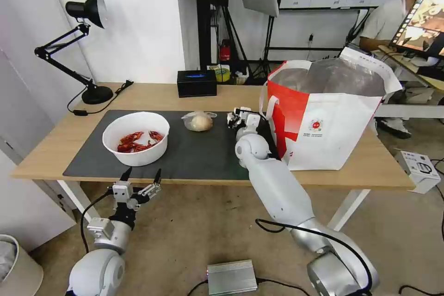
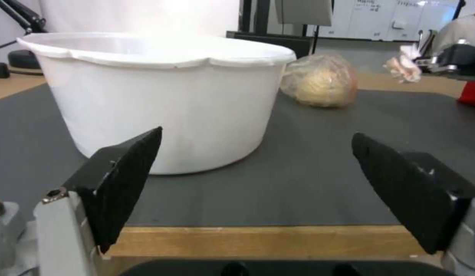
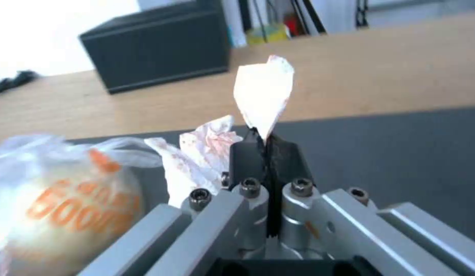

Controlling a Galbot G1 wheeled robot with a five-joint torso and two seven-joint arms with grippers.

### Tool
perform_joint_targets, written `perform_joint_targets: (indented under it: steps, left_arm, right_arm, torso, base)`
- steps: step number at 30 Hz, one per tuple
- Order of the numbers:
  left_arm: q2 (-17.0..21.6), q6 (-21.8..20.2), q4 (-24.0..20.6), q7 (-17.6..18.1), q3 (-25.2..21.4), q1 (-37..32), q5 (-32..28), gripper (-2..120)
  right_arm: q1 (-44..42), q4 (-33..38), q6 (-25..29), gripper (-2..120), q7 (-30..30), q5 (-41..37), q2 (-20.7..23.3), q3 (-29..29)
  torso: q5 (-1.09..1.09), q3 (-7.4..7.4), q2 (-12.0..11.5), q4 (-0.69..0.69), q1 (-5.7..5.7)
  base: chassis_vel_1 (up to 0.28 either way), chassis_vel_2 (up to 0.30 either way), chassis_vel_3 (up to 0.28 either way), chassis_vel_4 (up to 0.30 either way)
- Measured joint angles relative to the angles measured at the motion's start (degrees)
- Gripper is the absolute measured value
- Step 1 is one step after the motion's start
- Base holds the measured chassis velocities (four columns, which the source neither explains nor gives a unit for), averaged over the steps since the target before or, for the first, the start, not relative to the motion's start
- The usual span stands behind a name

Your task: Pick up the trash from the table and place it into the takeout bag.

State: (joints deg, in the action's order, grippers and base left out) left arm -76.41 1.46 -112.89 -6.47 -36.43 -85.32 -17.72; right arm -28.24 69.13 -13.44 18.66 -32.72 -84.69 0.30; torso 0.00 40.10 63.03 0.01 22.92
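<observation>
My right pincer [image 3: 265, 143] pinches the tissue [image 3: 263, 96] over the mat, left of the bag [image 1: 323, 115]; my left pincer [image 1: 141, 178] gapes before the bowl [image 1: 136, 138] at the tabletop's [image 1: 152, 95] near edge.

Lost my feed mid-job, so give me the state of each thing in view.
takeout bag: upright, open
bowl: upright on mat, shells inside
clear bag: lying on mat
tissue: pinched in right claw
left claw: open, at the table edge before the bowl
</observation>
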Motion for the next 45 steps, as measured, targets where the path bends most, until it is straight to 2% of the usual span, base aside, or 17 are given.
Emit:
perform_joint_targets:
  steps: [6, 9, 10, 14, 19, 26, 28, 29, 31, 36, 37, 38, 40, 42, 45]
  left_arm:
    - [0.17, 0.17, 0.08, -0.03, -0.20, -0.12, -0.21, 100]
    - [0.18, 0.30, 0.09, -0.05, -0.18, -0.23, -0.26, 100]
    - [0.18, 0.30, 0.09, -0.05, -0.18, -0.23, -0.26, 100]
    - [-0.06, 0.78, 0.16, -0.06, 0.26, -0.65, -0.24, 100]
    - [-0.03, 0.90, 0.18, -0.08, 0.50, -0.77, -0.20, 100]
    - [0.15, 0.92, 0.02, -0.09, 0.62, -0.76, -0.18, 100]
    - [0.14, 0.93, -0.09, -0.09, 0.68, -0.76, -0.15, 100]
    - [0.14, 0.93, -0.09, -0.09, 0.68, -0.76, -0.15, 100]
    - [0.12, 0.98, -0.23, -0.11, 0.79, -0.77, -0.14, 100]
    - [0.11, 1.10, -0.18, -0.24, 1.26, -0.77, -0.02, 100]
    - [0.11, 1.10, -0.18, -0.24, 1.26, -0.77, -0.02, 100]
    - [0.11, 1.10, -0.16, -0.26, 1.52, -0.68, 0.09, 100]
    - [0.11, 1.10, -0.15, -0.27, 1.61, -0.62, 0.16, 100]
    - [-0.05, 1.11, -0.12, -0.43, 2.02, -0.29, 0.45, 100]
    - [-0.31, 1.11, -0.13, -0.59, 2.38, -0.11, 0.86, 100]
  right_arm:
    - [-4.03, 6.39, 4.43, 0, -4.07, 4.29, 5.06, -2.05]
    - [-7.78, 11.98, 9.01, 0, -6.72, 6.61, 9.21, -3.25]
    - [-7.78, 11.98, 9.01, 0, -6.72, 6.61, 9.21, -3.25]
    - [-13.97, 19.62, 12.59, 0, -9.07, 9.13, 14.27, -3.89]
    - [-17.89, 23.86, 16.83, 0, -10.65, 13.06, 16.90, -3.24]
    - [-23.45, 30.33, 24.11, 0, -12.37, 19.50, 19.62, 0.92]
    - [-27.44, 33.77, 29.34, 0, -13.60, 22.05, 20.76, 5.52]
    - [-27.44, 33.77, 29.34, 0, -13.60, 22.05, 20.76, 5.52]
    - [-30.83, 37.20, 32.01, 0, -14.16, 22.23, 21.32, 10.01]
    - [-33.98, 42.39, 32.68, 0, -14.07, 18.77, 22.81, 17.29]
    - [-33.98, 42.39, 32.68, 0, -14.07, 18.77, 22.81, 17.29]
    - [-33.91, 43.94, 32.42, 0, -13.35, 16.74, 24.27, 19.66]
    - [-33.55, 44.43, 32.07, 0, -12.88, 15.86, 25.07, 20.55]
    - [-31.00, 45.26, 30.01, 0, -10.30, 13.11, 28.02, 22.39]
    - [-27.97, 45.20, 27.39, 0, -7.53, 10.21, 29.95, 22.77]
  torso:
    - [0.00, 0.00, 0.00, 0.00, 0.00]
    - [0.01, 0.00, 0.00, -0.01, 0.00]
    - [0.01, 0.00, 0.00, -0.01, 0.00]
    - [0.00, 0.00, 0.00, -0.01, -0.01]
    - [0.01, 0.00, 0.00, -0.01, -0.01]
    - [0.01, -0.01, 0.00, -0.01, -0.01]
    - [-0.01, -0.01, 0.00, -0.02, 0.00]
    - [-0.01, -0.01, 0.00, -0.02, 0.00]
    - [0.00, 0.00, 0.00, -0.01, -0.01]
    - [0.00, 0.00, 0.00, -0.01, -0.01]
    - [0.00, 0.00, 0.00, -0.01, -0.01]
    - [0.00, 0.00, 0.00, -0.02, -0.01]
    - [0.02, 0.00, 0.00, -0.02, -0.01]
    - [-0.01, 0.00, 0.00, -0.01, -0.01]
    - [0.01, 0.00, -0.01, -0.01, 0.00]
  base:
    - [0.000, 0.000, 0.000, 0.000]
    - [0.000, 0.000, 0.000, 0.000]
    - [0.000, 0.000, 0.000, 0.000]
    - [0.000, 0.000, 0.000, 0.000]
    - [0.000, 0.000, 0.000, 0.000]
    - [0.000, 0.000, 0.000, 0.000]
    - [0.000, 0.000, 0.000, 0.000]
    - [0.000, 0.000, 0.000, 0.000]
    - [0.000, 0.000, 0.000, 0.000]
    - [0.000, 0.000, 0.000, 0.000]
    - [0.000, 0.000, 0.000, 0.000]
    - [0.000, 0.000, 0.000, 0.000]
    - [0.000, 0.000, 0.000, 0.000]
    - [0.000, 0.000, 0.000, 0.000]
    - [0.000, 0.000, 0.000, 0.000]
